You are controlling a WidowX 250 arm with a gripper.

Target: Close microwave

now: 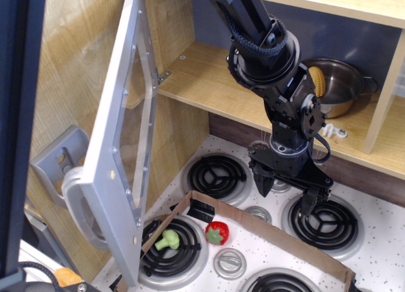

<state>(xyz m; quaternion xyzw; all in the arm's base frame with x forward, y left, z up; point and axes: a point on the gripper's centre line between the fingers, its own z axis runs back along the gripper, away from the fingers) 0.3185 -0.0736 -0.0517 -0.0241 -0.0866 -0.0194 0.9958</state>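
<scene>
The microwave is a wooden compartment [209,76] with a grey door [123,146] that has a clear window. The door stands wide open, swung out toward the camera at the left. Its chunky grey handle [79,203] is at the door's lower left edge. The number buttons do not show. My gripper [286,194] hangs from the black arm above the stove, to the right of the door and below the compartment's shelf. Its two black fingers are spread and hold nothing. It is apart from the door.
A steel pot [345,86] with a corn cob [316,80] sits inside the compartment at the right. A cardboard strip [266,232] crosses the stove top. A red toy fruit [216,233] and green broccoli [168,239] lie by the front-left burner. A small grey wall holder [60,159] is on the left wall.
</scene>
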